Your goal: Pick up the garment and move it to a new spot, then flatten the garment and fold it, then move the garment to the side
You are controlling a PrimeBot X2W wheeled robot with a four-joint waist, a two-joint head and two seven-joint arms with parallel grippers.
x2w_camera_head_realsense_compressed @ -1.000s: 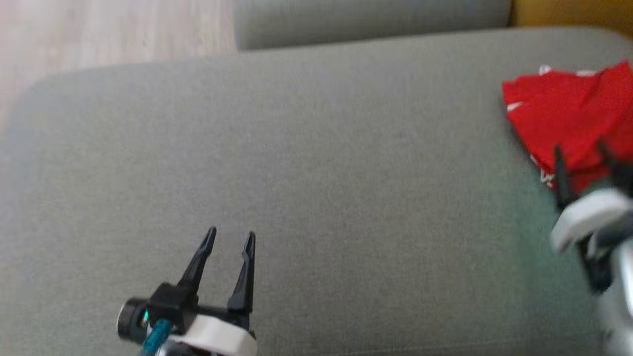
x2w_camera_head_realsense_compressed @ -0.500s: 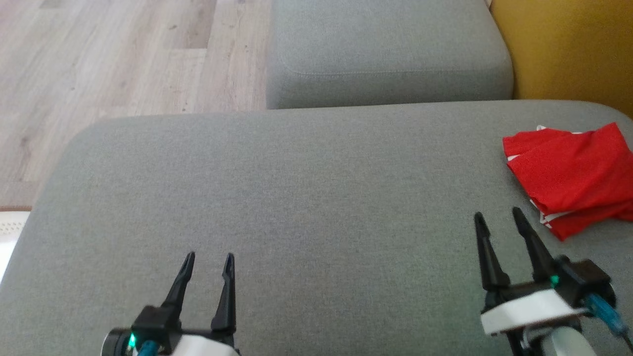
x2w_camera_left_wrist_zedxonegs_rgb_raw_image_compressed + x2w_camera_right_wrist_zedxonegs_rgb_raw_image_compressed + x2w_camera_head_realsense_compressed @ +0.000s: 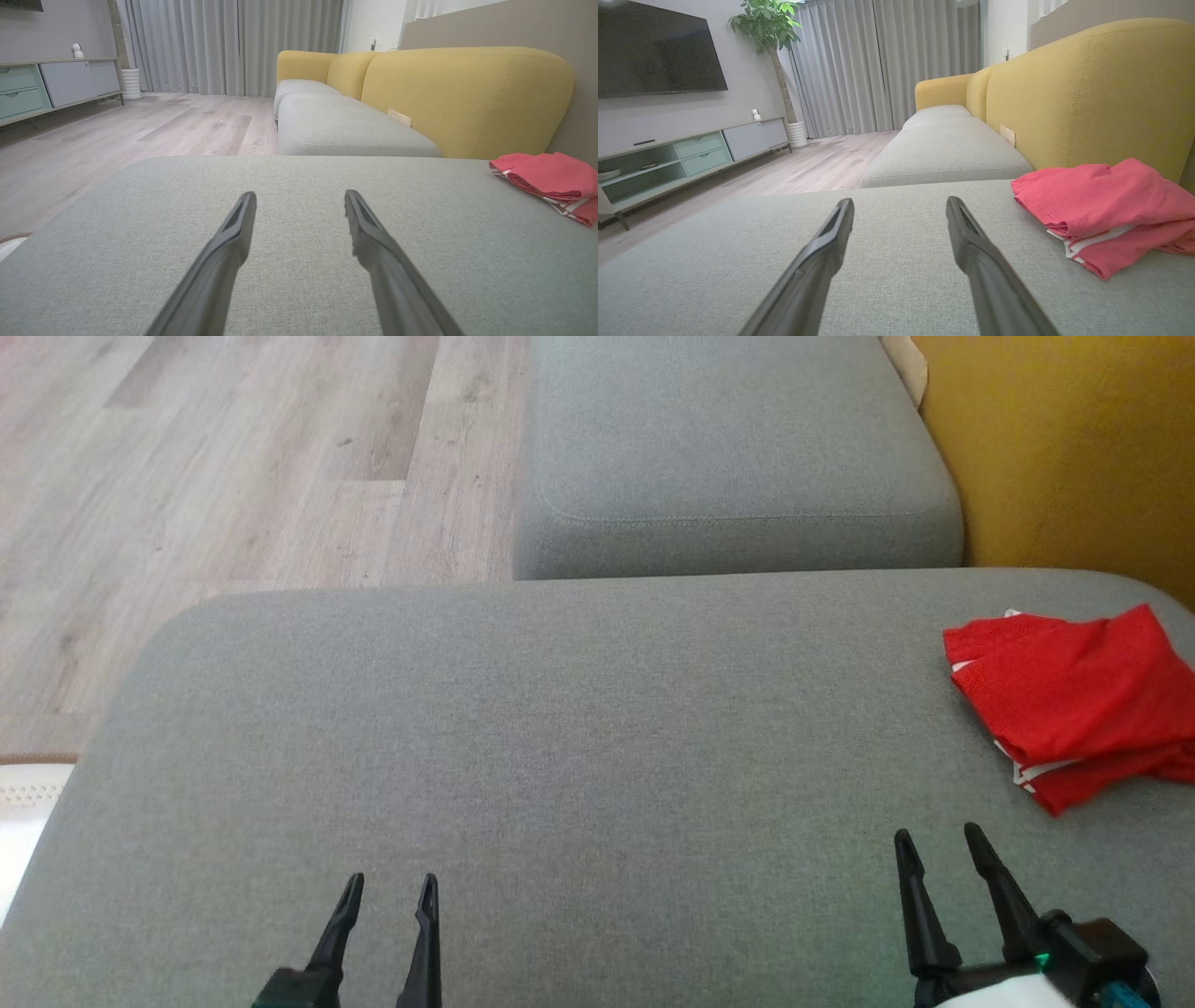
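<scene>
The red garment [image 3: 1074,705] is sitting folded up at the right end of the big grey seat cushion [image 3: 560,756], close to the cushion's far right corner. Its right side runs off the head view. You can see thin white stripes along its near edge where the layers stack. Can't tell what kind of garment it is, it's too bunched.

Both grippers hang over the cushion's near edge with nothing in them. The left gripper [image 3: 392,879] is toward the cushion's near left, fingers spread wide, empty. The right gripper [image 3: 936,833] is toward the near right, also spread wide and empty. It's near the garment but clear of it, with bare fabric in between.

Loads of open room: from the cushion's rounded left corner across to the garment it's all bare grey fabric. Off the cushion's left edge it drops to wood floor [image 3: 233,476]. A second grey cushion [image 3: 728,448] butts up against its far edge, and the yellow backrest [image 3: 1055,457] runs along its right side.

There's a small pale tag [image 3: 1008,135] on the backrest just past the cushion's far edge, too small to read.
</scene>
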